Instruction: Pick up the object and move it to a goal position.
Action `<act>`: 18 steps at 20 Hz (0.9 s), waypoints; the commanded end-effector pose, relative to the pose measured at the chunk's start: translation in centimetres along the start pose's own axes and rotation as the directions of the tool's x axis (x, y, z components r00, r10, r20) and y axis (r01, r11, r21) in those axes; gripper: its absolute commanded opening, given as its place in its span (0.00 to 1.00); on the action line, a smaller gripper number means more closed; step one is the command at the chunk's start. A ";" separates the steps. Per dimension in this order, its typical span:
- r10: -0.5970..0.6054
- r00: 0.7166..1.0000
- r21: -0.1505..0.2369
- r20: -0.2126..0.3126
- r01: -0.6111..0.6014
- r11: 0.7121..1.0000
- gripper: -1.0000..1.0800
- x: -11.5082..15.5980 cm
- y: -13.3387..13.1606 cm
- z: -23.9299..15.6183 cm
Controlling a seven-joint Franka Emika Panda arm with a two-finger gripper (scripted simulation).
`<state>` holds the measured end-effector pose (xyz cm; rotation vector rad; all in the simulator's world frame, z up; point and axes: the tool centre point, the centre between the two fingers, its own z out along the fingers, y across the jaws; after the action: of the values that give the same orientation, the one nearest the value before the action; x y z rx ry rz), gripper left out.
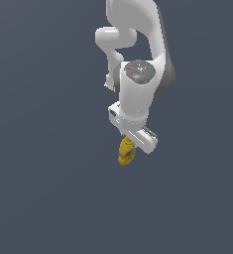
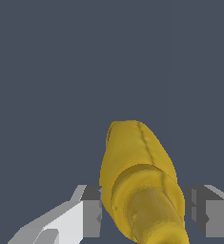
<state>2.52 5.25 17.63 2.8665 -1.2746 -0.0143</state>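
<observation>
Exterior view: against a plain dark grey backdrop, the white Panda arm (image 1: 138,74) reaches down, its gripper (image 1: 130,146) closed around the yellow bottle (image 1: 125,153), which hangs just below the hand. Wrist view shows both fingers (image 2: 92,212) pressed against the bottle's sides.

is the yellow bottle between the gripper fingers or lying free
Between the fingers. In the wrist view the yellow bottle sits between the gripper fingers, one on each side. Whether they are pressing it: cannot tell.
</observation>
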 end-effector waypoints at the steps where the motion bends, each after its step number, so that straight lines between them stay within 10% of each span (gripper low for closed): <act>1: 0.001 1.000 0.008 -0.006 -0.001 1.000 0.00 0.6 1.2 -1.1; 18: 0.002 1.000 0.011 -0.003 -0.002 1.000 0.00 6.5 18.6 -9.4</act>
<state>-6.15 -10.46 25.93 2.8696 -1.2800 -0.0143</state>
